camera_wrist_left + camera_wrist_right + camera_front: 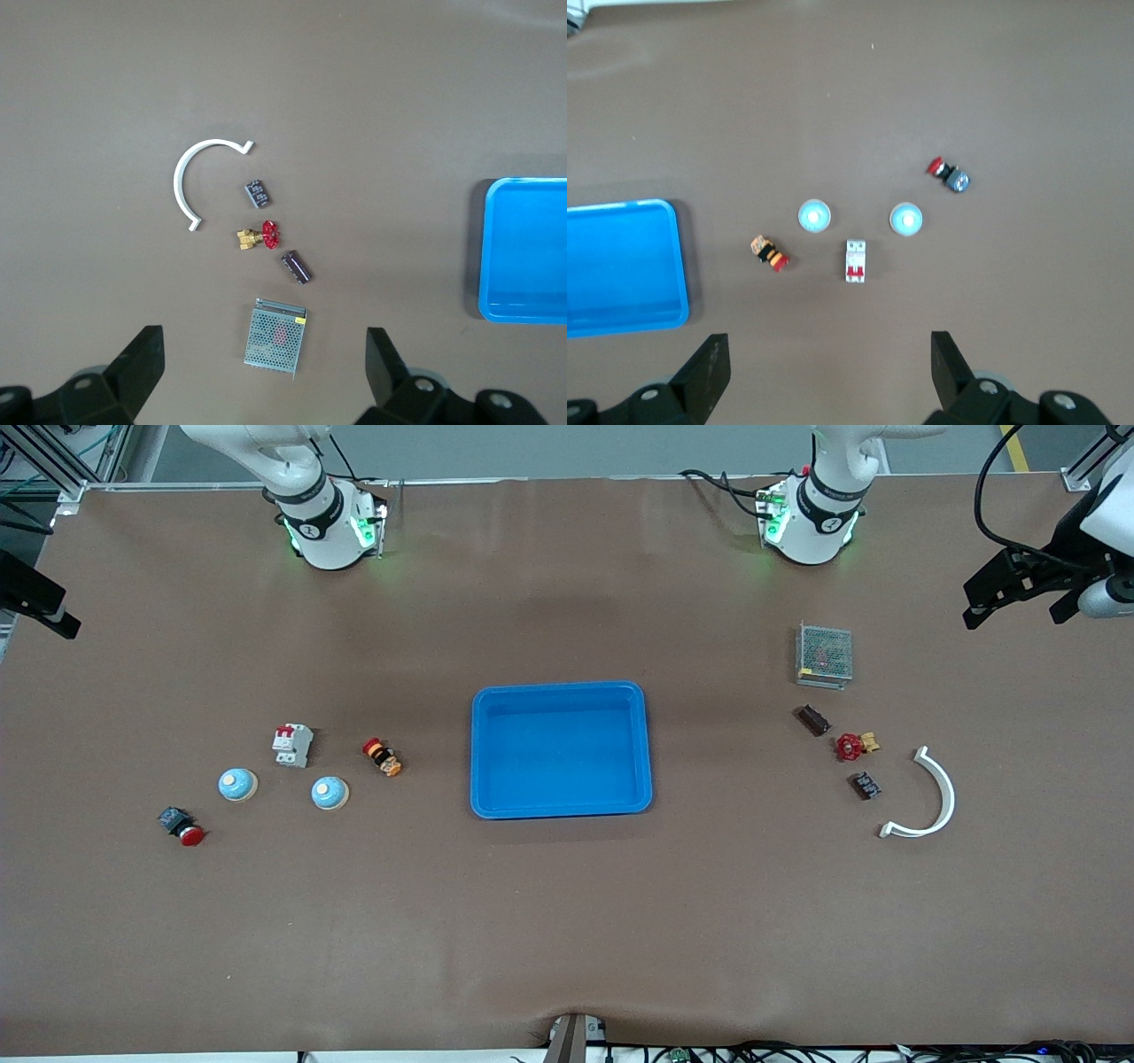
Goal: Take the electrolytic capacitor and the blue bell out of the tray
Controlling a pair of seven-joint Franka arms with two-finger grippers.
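— two bells, yes? where do they sit?

— two pale blue bells, toward the right arm's end of the table: one bell (330, 793) nearer the blue tray (561, 811), the other bell (237, 784) farther from it. a white breaker (292, 745) stands between them, a bit farther from the front camera. an orange button switch (382, 757) and a red-capped switch (182, 825) lie close by.

— and the capacitor?

— the dark capacitor (812, 719) lies toward the left arm's end, near a red valve (852, 746), a small black block (866, 786), a white curved clip (930, 795) and a mesh power supply (825, 654).

— the arms?

— both are raised. the left gripper (264, 372) hangs over the power supply, fingers spread wide, holding nothing. the right gripper (829, 372) hangs over bare table beside the breaker, also spread wide and empty.
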